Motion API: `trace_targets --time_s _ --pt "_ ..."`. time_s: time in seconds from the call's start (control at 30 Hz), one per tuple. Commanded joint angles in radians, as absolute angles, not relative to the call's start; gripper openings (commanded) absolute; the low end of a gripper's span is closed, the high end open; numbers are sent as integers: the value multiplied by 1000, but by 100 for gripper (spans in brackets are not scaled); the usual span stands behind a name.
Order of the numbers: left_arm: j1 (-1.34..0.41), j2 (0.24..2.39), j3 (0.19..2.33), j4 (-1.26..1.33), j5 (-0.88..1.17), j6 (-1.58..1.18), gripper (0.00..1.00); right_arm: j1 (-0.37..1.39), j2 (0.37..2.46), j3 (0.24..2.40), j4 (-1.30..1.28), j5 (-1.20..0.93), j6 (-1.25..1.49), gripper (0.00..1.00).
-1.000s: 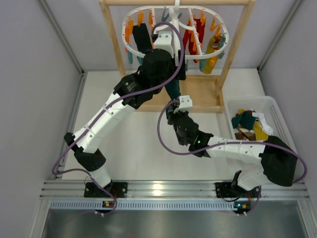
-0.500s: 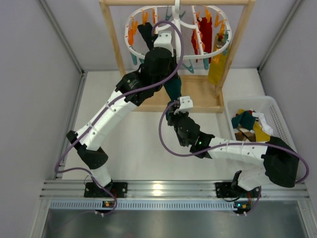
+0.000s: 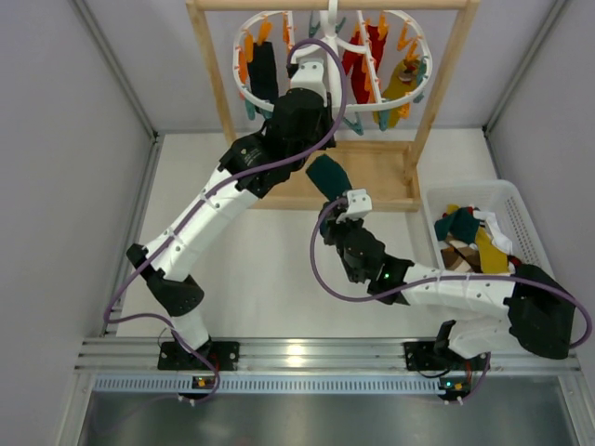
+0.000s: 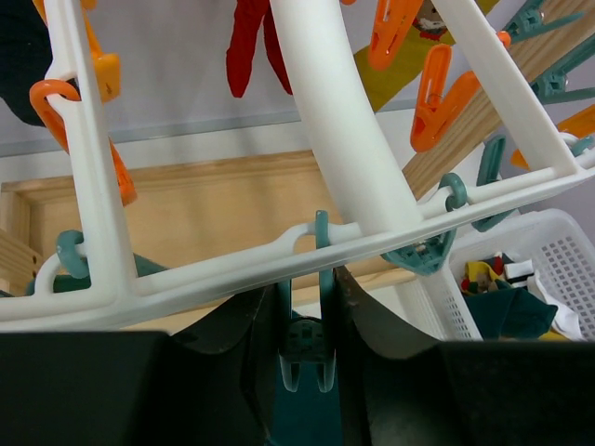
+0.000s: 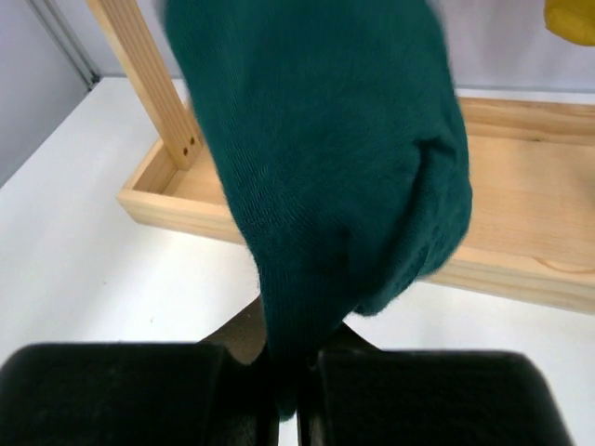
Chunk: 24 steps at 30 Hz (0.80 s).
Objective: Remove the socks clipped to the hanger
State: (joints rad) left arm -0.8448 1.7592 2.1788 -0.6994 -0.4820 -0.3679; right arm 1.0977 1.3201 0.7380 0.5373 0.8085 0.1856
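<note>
1. Nearest us, the right end effector (image 5: 296,376) is clamped fully shut on the low end of the dark teal limp fabric sock (image 5: 325,167), holding it above the white desk (image 3: 251,279).
2. Further out, the left end effector (image 4: 307,311), wide apart a second ago, has now closed on the small teal plastic clip (image 4: 307,348) above that sock.
3. We judge this squeeze is meant to open the clip so a pull frees the sock. We cannot tell whether it is loose yet.
4. Beyond, the white plastic oval hanger (image 4: 335,121) faces much the same way as before. It carries a black sock (image 3: 263,70), red socks (image 3: 358,58) and a mustard sock (image 3: 402,84).
</note>
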Motion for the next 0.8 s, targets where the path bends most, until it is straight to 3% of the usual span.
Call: trace_targets --time_s 0.0,0.07,0.17,0.3,0.53,0.7,0.77 --pt "-833 1752 2204 -650 -457 -353 0 1118 1202 697 506 807 232 0" --pt "-833 1749 2195 -650 -445 -356 1 1118 1158 680 454 804 238 0" --pt "-833 1733 2169 -650 -396 -359 12 1102 1072 719 205 790 293 0" --pt "-833 1707 2132 -650 -302 -359 45 886 961 767 -162 666 379 0" --pt "-833 1612 2033 -650 -238 -388 71 562 833 831 -379 603 387 0" --pt "-834 1522 1968 -652 -201 -387 84 278 842 867 -403 460 377 0" --pt "-834 1482 1933 -652 -184 -382 95 166 868 884 -403 410 374 0"
